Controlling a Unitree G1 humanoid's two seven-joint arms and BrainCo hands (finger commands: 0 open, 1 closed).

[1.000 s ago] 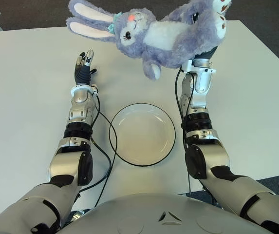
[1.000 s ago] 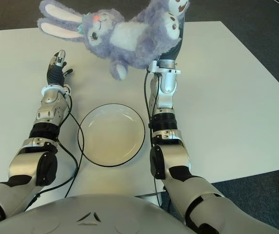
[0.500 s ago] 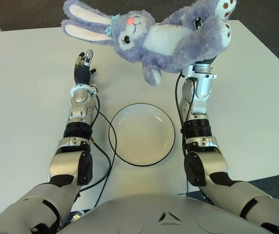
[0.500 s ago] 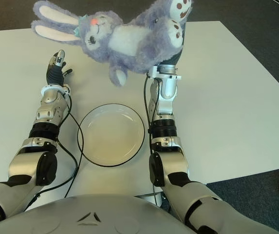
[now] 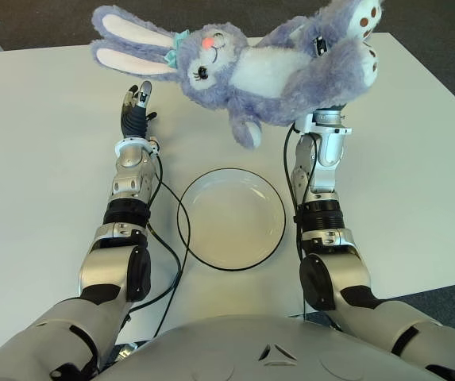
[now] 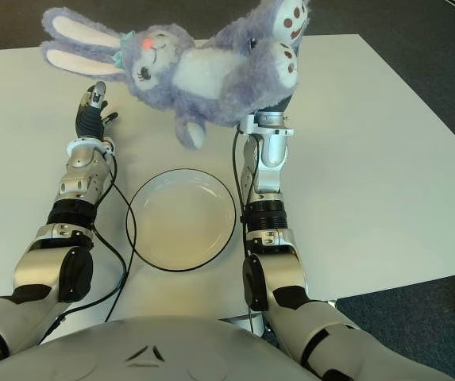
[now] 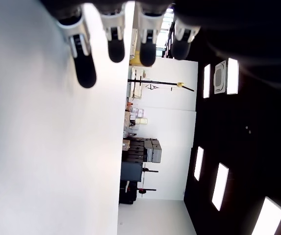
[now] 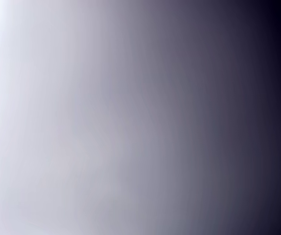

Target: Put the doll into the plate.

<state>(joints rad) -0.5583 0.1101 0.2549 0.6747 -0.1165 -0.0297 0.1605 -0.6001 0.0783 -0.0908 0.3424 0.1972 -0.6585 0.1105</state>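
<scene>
Sitting nearest on the white counter, the plate is empty, between both forearms. Beyond it, the left hand is held above the counter with fingers spread, holding nothing. Farther, the right hand, mostly hidden, holds the doll aloft beyond the plate; its fingers grip the body.

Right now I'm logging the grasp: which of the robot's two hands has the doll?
The right hand, hidden under the purple rabbit doll it holds up beyond the plate. The left hand is on edge and open, holding nothing.
</scene>
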